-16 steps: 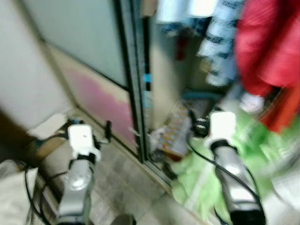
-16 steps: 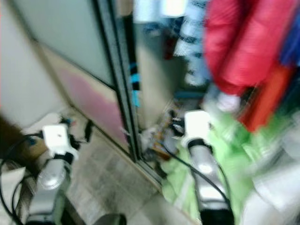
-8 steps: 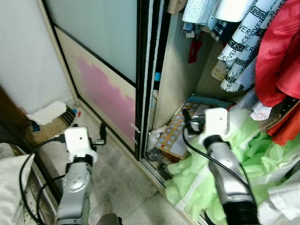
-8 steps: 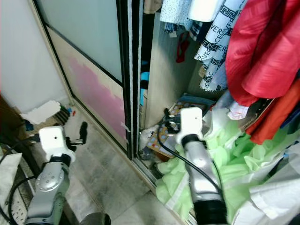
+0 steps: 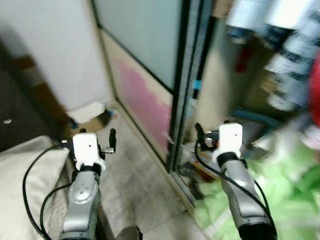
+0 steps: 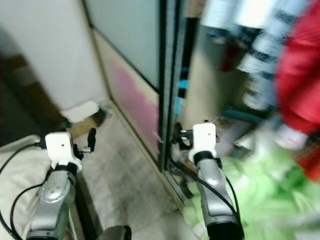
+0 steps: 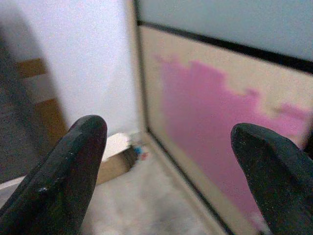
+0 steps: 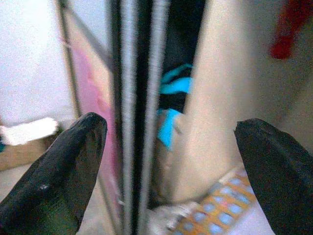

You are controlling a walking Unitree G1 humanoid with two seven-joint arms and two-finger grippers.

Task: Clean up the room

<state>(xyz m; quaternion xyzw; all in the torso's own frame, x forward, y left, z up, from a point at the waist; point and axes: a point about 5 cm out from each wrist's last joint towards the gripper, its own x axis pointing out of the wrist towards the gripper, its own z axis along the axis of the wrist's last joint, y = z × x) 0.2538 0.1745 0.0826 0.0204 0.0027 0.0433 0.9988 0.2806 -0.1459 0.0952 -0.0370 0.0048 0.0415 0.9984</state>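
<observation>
I face an open wardrobe with a sliding door (image 5: 150, 85), frosted above and patched pink below. A heap of light green cloth (image 5: 280, 200) spills from the wardrobe floor on the right. Red clothing (image 6: 300, 80) and patterned garments (image 5: 295, 55) hang above it, all blurred. My left gripper (image 7: 171, 132) is held open over the tiled floor, pointing at the pink panel. My right gripper (image 8: 171, 127) is open in front of the dark door frame (image 8: 132, 112), holding nothing. A flat orange and blue patterned thing (image 8: 215, 220) lies inside the wardrobe.
A white rag or paper (image 5: 86, 111) lies on a brown box in the floor corner by the white wall. Pale bedding (image 5: 25, 190) lies at my near left. The grey tiled floor (image 5: 135, 185) runs between my arms up to the door track.
The whole picture has slid rightward and gone blurred, so the camera has turned left. Both arms keep the same pose with fingers apart.
</observation>
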